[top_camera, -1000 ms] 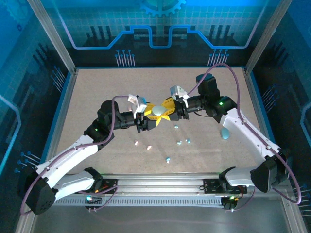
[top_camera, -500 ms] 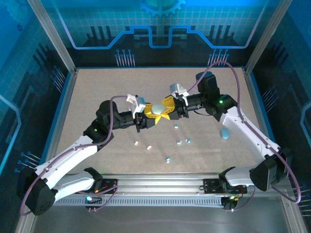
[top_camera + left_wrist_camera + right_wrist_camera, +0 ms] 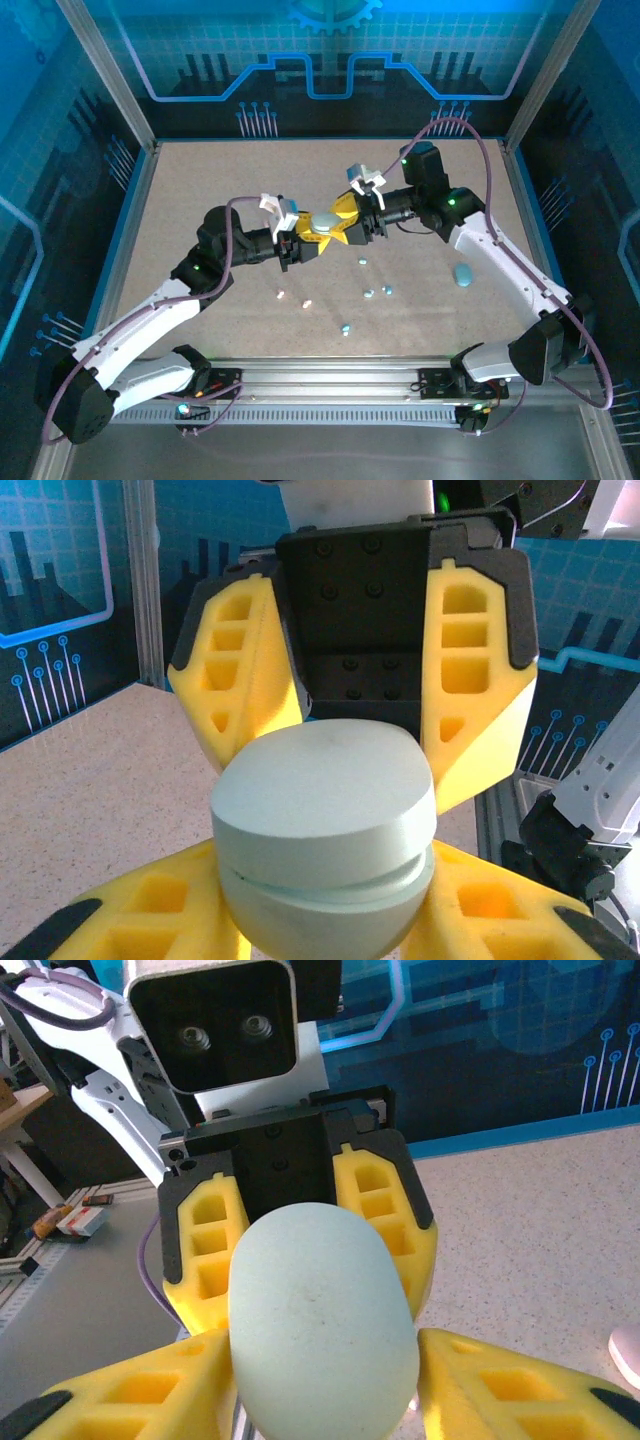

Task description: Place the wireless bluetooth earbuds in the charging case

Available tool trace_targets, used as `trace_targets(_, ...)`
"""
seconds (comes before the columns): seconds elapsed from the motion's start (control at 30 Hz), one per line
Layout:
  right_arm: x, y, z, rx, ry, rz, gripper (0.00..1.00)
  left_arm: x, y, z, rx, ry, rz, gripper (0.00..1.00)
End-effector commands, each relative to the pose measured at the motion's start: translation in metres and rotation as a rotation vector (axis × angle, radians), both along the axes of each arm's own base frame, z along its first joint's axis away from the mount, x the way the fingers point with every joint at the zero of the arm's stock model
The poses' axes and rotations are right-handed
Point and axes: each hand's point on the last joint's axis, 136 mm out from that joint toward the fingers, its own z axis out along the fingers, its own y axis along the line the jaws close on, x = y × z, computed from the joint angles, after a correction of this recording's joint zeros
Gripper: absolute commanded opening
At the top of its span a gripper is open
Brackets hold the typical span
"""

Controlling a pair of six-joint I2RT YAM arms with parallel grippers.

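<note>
So the left gripper (image 3: 312, 238) is clamped on the pale charging case (image 3: 325, 226) mid-table, the right gripper (image 3: 343, 218) has its jaws spread wider around it, and a few loose pieces lie on the table (image 3: 200, 180).

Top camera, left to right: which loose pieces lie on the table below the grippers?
Pinkish earbud → pale earbud → teal earbud → rightmost blue earbud → oval blue case.

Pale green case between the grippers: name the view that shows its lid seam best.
Left wrist view: the case sits close, its lid seam plainly visible across the front. The right wrist view gives one smooth rounded face, no seam. The top external view shows it as a small pale oval.
</note>
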Motion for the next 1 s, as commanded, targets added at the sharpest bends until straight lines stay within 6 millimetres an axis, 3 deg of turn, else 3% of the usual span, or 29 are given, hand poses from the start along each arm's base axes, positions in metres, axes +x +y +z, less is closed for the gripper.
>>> trace_targets(0.0, 0.013, -0.002, 0.007, -0.008, -0.005, -0.058, 0.51, -0.015, -0.004, 0.005, -0.001, -0.041, -0.070, 0.33)
trace_targets(0.5, 0.014, 0.001, 0.005, -0.028, -0.094, -0.089, 0.50, -0.019, -0.005, 0.005, -0.004, -0.027, -0.093, 0.34)
trace_targets(0.97, 0.009, 0.002, 0.015, -0.008, -0.121, -0.075, 0.32, -0.017, -0.008, 0.000, 0.002, -0.006, -0.099, 0.36)
